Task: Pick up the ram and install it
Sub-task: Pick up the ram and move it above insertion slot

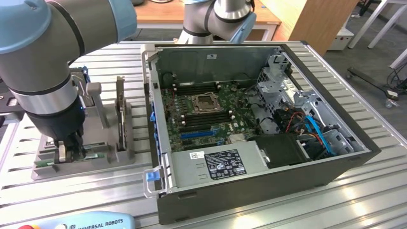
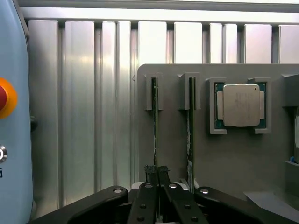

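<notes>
**Gripper [image 2: 156, 171] pinched on the ram [image 2: 154, 126], down in the holder [image 2: 173, 135]**

Exterior view: the gripper [image 1: 68, 151] sits low in the grey holder [image 1: 83, 167] on the bench [image 1: 70, 198], at the exterior view's left, with the arm [image 1: 45, 71] reared over it. The open computer case [image 1: 254, 191] stands well apart on the exterior view's right, its motherboard [image 1: 203, 119] bare. From where I stand, this lift looks best taken straight up out of the slots with no twisting. A thin board held on edge would, I'd guess, bind or flex if dragged sideways.

Wrist view: the black fingertips [image 2: 150, 171] are closed on the upper edge of the ram, which stands on edge in its slot. It shows as a long, dark, very thin strip with a hint of green, and its far end is tucked into a grey slotted post. A second stick [image 2: 190, 126] stands just beside it, parallel. To my eye the grip wants to be square and centred on the edge, firm enough not to slip, so the neighbour isn't knocked. A square silver processor chip [image 2: 240, 105] sits in its own pocket beyond that second stick.
</notes>
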Motion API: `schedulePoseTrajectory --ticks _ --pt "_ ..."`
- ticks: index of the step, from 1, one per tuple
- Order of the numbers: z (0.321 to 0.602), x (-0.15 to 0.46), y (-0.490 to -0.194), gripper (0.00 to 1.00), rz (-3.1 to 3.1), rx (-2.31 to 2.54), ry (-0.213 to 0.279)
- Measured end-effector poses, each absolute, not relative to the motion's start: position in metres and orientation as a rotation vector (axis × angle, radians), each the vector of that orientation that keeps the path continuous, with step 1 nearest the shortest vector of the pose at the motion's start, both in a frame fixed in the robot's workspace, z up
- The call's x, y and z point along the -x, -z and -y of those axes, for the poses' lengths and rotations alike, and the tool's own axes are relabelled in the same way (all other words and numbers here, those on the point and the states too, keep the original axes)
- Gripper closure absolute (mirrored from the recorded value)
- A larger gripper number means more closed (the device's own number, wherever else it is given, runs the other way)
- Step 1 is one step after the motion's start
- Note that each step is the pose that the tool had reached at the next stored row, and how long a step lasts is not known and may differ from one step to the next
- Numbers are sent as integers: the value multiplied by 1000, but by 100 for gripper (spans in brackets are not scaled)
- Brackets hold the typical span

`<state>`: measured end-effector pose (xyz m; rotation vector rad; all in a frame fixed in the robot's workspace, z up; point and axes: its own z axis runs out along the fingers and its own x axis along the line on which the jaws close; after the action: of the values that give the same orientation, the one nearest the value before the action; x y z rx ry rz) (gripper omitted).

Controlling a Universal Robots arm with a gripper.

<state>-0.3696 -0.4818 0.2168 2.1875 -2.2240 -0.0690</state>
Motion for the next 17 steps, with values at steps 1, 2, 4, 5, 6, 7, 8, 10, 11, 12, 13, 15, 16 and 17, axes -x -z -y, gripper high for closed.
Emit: schedulePoseTrajectory --ticks 1,2,4,5,6,7,8,10,11,12,13,15,16,17 --pt "482 370 -219 88 2224 -2188 69" --pt "482 370 -221 88 2224 -2188 69" --pt "482 370 -225 88 2224 -2187 69" --pt "482 370 -227 88 2224 -2187 69" --pt "482 370 -229 88 2224 -2188 69" --pt "482 370 -231 88 2224 -2187 69" --pt "482 370 -233 88 2224 -2188 69" --pt "482 370 -237 88 2224 -2187 69" --pt "482 370 -240 88 2224 -2188 69" --pt "482 370 -242 88 2224 -2187 69" --pt "482 370 -244 88 2224 -2187 69" --pt "482 370 -248 88 2224 -2188 69" --pt "482 370 -251 88 2224 -2188 69" --pt "482 370 -253 88 2224 -2188 69"
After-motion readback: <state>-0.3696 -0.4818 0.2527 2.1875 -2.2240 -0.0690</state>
